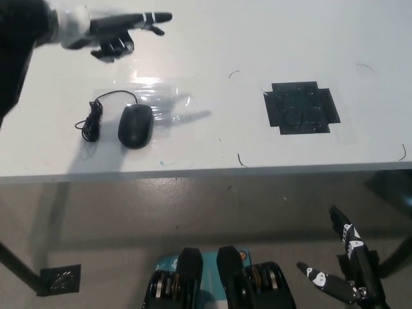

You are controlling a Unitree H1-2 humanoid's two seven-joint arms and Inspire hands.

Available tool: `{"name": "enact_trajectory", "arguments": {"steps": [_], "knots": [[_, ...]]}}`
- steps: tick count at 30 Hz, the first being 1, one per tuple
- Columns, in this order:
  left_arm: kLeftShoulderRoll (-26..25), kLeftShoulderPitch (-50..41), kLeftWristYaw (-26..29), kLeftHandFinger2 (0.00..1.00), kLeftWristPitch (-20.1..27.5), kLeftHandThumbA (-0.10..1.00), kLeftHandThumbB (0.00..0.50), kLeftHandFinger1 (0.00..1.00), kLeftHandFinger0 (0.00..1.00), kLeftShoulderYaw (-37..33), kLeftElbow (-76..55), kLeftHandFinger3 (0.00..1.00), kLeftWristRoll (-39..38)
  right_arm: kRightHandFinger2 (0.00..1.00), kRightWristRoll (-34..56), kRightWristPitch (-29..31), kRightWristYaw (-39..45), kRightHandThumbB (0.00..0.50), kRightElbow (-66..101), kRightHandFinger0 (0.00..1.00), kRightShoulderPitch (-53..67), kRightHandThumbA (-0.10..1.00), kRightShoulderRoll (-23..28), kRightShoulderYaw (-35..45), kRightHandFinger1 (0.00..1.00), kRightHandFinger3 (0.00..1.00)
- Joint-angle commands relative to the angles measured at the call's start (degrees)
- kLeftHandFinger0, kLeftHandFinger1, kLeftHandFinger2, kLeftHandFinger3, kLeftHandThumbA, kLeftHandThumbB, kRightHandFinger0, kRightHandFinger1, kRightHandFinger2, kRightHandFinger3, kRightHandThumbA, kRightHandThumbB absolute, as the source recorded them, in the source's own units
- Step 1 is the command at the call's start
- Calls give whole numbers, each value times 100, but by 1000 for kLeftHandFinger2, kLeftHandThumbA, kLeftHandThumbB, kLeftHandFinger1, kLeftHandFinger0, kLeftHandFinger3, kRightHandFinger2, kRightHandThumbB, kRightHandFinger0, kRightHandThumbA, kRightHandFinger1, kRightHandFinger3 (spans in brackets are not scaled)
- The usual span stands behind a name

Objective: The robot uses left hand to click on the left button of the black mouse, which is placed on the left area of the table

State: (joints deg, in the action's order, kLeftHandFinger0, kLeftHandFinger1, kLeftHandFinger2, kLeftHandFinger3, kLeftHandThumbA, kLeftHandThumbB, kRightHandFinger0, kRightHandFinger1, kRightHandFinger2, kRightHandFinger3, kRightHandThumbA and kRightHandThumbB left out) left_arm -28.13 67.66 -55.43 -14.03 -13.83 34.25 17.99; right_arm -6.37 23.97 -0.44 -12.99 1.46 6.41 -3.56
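Lying well below left hand (106,32) fingers (151,17): mouse (135,125).

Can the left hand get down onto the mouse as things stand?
Probably yes. The left hand hangs above the table beyond the mouse, one finger extended, nothing between them; the cable lies off to the side.

The mouse (136,125) lies on the table's (212,38) left part, its cable (94,116) coiled to its left, a tape patch (301,107) well to its right.
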Motion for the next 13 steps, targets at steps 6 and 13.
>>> {"name": "enact_trajectory", "arguments": {"steps": [6,13], "knots": [[-719,-4261,2120,0,-1290,1000,334,0,0,3068,-7967,1000,-4701,1000,44,295,86,132,127,955,205,865,66,-52,1000,1000],[-162,-7620,2336,0,539,971,277,0,0,2858,-8868,1000,-5921,1000,9,295,44,133,107,948,343,861,61,-56,996,1000]]}}
